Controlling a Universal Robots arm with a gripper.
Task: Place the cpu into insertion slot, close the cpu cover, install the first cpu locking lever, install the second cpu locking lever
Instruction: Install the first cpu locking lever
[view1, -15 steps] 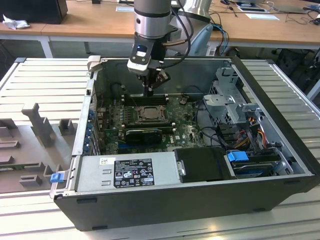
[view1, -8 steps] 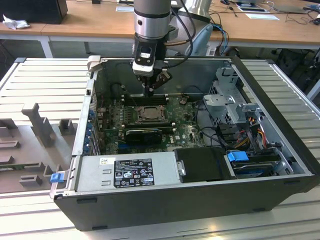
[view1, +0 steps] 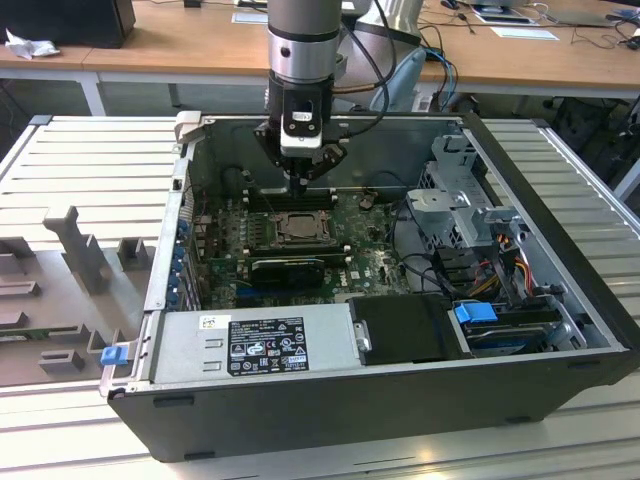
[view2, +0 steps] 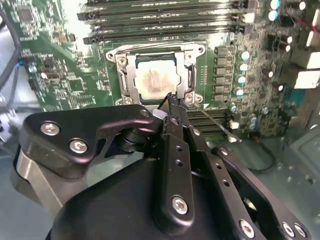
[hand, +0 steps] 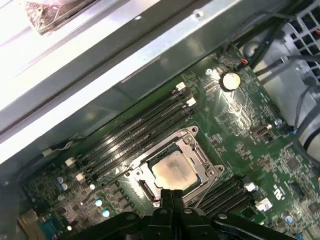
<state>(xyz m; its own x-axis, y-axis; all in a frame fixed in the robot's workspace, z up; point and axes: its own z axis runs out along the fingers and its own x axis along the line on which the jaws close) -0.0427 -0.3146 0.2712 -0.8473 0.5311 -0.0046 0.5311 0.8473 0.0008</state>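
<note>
The cpu (view2: 155, 80) lies flat in the insertion slot (view2: 116, 50), its pale metal top showing (hand: 172, 170). The cpu cover (view2: 131, 75) is down around it as a dull silver frame (hand: 201, 159). My gripper (view2: 171, 100) hangs just above the slot's edge with its fingers pressed together and nothing seen between them (hand: 172, 192). In the exterior view the gripper (view1: 300, 183) points straight down over the slot (view1: 297, 227) inside the open computer case. A thin metal lever (view2: 215, 121) runs out from the slot's corner beside the fingertips.
Rows of memory slots (view2: 165, 22) flank the socket (hand: 130, 132). A bank of black memory slots (view1: 288, 268) sits just in front of the socket in the exterior view. The power supply (view1: 255, 345), drive cage (view1: 460, 200) and cables (view1: 500, 260) fill the case. A grey holder (view1: 75, 250) stands at the exterior view's left.
</note>
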